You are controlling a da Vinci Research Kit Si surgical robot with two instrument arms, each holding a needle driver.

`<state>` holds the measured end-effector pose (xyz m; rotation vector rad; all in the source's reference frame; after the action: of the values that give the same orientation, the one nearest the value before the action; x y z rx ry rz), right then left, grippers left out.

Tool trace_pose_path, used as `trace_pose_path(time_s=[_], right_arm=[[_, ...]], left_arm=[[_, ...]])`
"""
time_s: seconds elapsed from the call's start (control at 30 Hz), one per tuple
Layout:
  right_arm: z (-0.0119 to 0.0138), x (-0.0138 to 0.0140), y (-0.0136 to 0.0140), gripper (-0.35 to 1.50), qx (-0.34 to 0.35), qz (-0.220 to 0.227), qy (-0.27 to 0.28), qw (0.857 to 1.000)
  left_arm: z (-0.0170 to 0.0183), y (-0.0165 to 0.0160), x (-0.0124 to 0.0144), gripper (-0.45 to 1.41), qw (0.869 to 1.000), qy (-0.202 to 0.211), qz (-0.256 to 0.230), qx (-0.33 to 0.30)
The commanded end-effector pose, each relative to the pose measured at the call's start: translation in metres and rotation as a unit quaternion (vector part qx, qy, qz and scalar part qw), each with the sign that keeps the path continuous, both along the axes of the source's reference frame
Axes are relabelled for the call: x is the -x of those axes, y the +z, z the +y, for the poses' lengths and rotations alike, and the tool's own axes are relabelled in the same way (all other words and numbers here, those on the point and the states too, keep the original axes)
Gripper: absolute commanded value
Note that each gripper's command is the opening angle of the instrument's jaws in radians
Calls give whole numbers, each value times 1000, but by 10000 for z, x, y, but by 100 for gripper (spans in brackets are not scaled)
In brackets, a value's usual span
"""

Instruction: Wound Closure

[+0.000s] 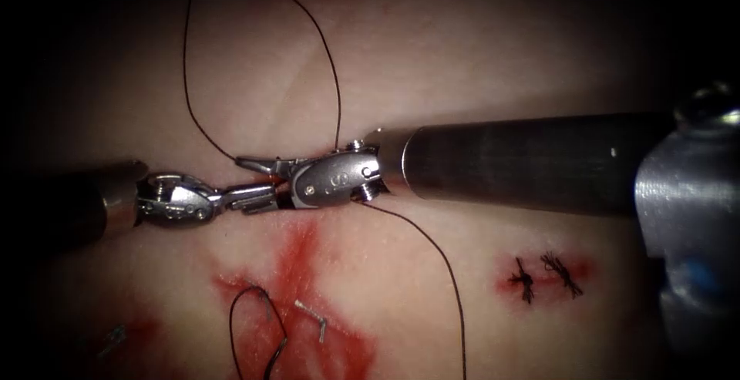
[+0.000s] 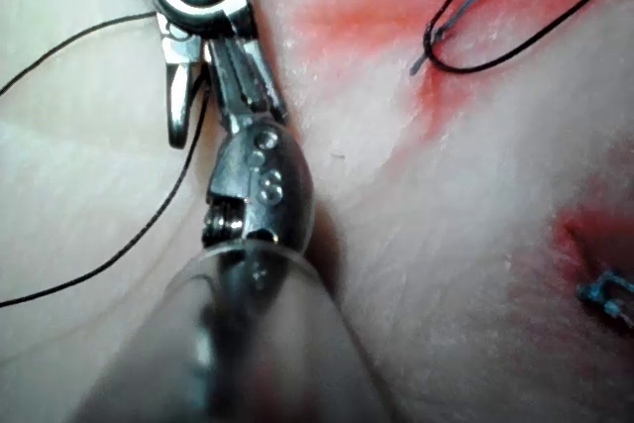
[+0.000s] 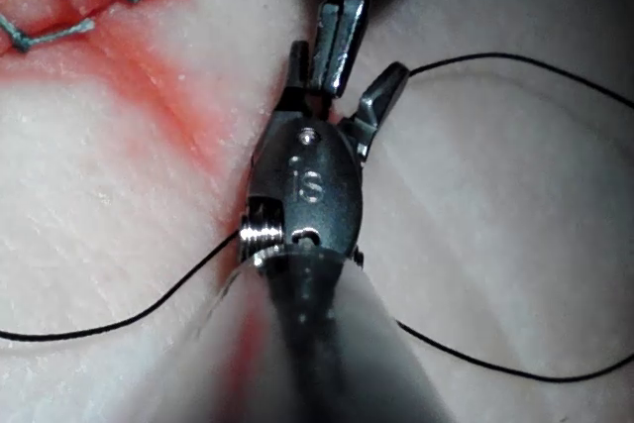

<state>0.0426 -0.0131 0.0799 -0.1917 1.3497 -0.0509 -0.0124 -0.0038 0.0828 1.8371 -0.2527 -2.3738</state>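
Note:
My right tool (image 1: pixel 254 179) comes in from the right with its jaws open, seen close up in the right wrist view (image 3: pixel 345 61). The left tool (image 1: pixel 270 195) has its jaws shut, and their tips sit between the right tool's open jaws (image 2: pixel 226 52). Dark thread (image 1: pixel 189 79) loops far back over the tissue (image 1: pixel 478 48) and comes down to the meeting jaws; the left jaws seem shut on it there. A second strand (image 1: pixel 443 264) runs from under the right tool's wrist toward the near edge. I cannot tell where the needle is.
Red fluid (image 1: pixel 297 260) stains the tissue just below the tools. A small thread loop (image 1: pixel 254 291) and pale cut ends (image 1: pixel 312 314) lie in it. Two dark knots (image 1: pixel 539 276) sit in a red patch on the right.

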Motion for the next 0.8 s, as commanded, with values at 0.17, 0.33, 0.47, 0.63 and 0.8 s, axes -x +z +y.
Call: trace_pose_path(time_s=[0.17, 0.33, 0.47, 0.63, 0.8], right_arm=[[-11, -15, 7, 148, 20, -3, -8, 1000], [-13, -20, 9, 148, 24, -4, -8, 1000], [-14, -21, 8, 146, 27, -4, -9, 1000], [-21, -17, 7, 34, 35, -2, -13, 999], [-25, -17, 5, -35, 51, -28, 15, 998]], left_arm=[[-1, 6, 9, -45, 999, 11, -31, -17], [-2, 6, 10, -45, 999, 12, -31, -16], [-1, 6, 10, -45, 999, 10, -30, -16], [-1, 6, 10, -45, 999, 9, -29, -16], [-2, 5, 10, -45, 999, 9, -29, -16]])
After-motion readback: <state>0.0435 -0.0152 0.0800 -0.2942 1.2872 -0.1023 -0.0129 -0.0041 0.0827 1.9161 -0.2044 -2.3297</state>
